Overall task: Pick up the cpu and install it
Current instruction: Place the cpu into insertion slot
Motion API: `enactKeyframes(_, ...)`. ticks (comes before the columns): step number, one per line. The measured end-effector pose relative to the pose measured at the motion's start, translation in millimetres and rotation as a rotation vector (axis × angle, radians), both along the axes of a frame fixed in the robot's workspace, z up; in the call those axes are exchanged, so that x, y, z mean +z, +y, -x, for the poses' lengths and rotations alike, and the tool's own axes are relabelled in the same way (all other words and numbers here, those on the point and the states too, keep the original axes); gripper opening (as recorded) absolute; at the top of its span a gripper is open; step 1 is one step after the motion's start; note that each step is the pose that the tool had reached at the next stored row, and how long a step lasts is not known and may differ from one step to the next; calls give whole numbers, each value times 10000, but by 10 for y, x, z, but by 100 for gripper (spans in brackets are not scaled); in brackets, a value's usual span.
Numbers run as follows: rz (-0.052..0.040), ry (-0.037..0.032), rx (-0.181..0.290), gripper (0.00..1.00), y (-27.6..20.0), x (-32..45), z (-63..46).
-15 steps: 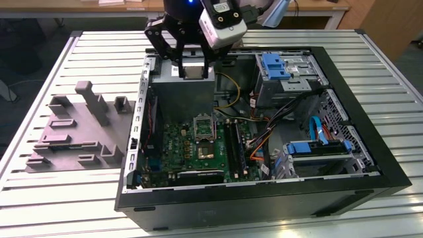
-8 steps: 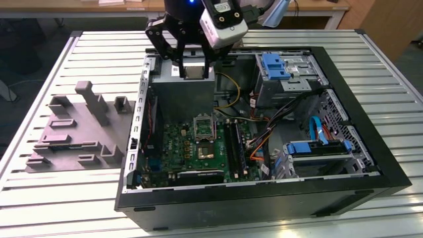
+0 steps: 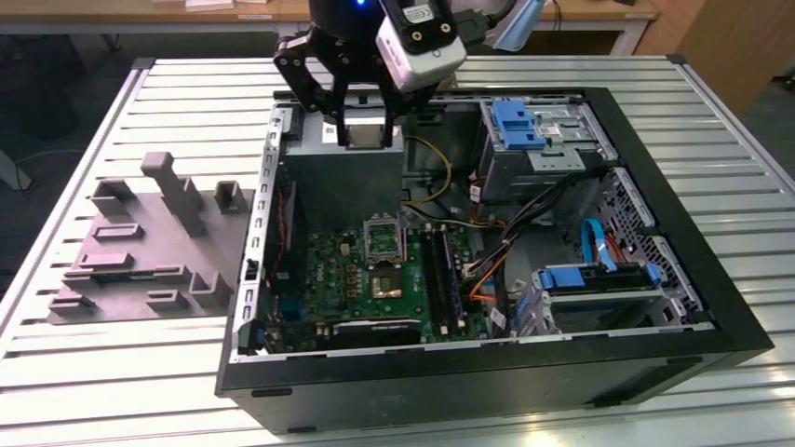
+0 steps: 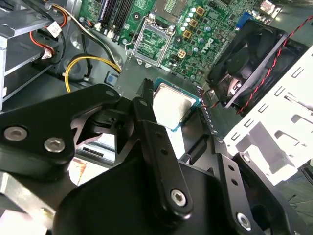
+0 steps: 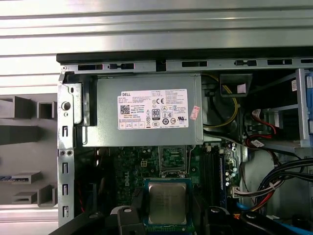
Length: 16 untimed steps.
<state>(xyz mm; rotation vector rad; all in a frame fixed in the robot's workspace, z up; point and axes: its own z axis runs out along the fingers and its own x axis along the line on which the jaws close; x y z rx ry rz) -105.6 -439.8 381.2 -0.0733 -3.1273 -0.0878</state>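
1 cpu point(image 5: 167, 204), 1 PC case point(image 3: 497, 377), 1 PSU point(image 5: 146, 110), maybe 2 blue caddies point(image 3: 519, 124)

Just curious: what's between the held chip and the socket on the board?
In the second wrist view, an edge of the grey metal box shows between the cpu and the socket.

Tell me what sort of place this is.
Probably a robotics lab bench for computer assembly: an open computer case lies on a slatted metal table, a grey fixture block beside it, and the gripper holds the cpu.
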Motion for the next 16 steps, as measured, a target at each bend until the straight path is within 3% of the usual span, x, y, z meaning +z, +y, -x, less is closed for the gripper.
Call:
enactKeyframes(6,0,10,0,47,-42,-32,0)
enactKeyframes(16,-7,13,0,47,-42,-38,-2)
